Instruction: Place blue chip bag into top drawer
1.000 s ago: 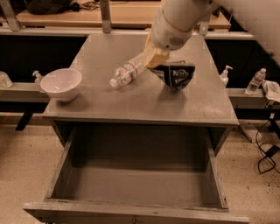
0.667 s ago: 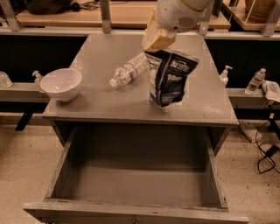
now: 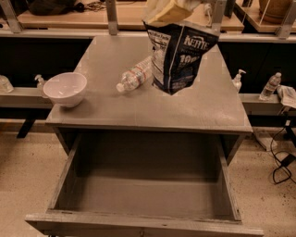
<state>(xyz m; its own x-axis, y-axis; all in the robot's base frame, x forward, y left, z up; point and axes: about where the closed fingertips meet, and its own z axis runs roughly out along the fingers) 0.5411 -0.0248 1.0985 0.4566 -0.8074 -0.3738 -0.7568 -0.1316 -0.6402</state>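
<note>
The blue chip bag [image 3: 178, 55], dark navy with white lettering, hangs in the air above the grey cabinet top [image 3: 194, 106], clear of the surface. My gripper [image 3: 167, 13] is at the top edge of the view, shut on the bag's upper edge; only its cream-coloured fingers [image 3: 162, 14] show. The top drawer [image 3: 138, 217] stands pulled out below the cabinet top, its inside bare grey boards.
A clear plastic water bottle [image 3: 135, 74] lies on its side on the cabinet top, left of the bag. A white bowl [image 3: 64, 88] stands at the left edge. Small bottles [image 3: 271, 85] sit on a ledge to the right. Cables [image 3: 282, 162] lie on the floor at right.
The bag has been lifted off the cabinet top and now hangs high, nearer the camera. The gripper has risen to the top of the view.
</note>
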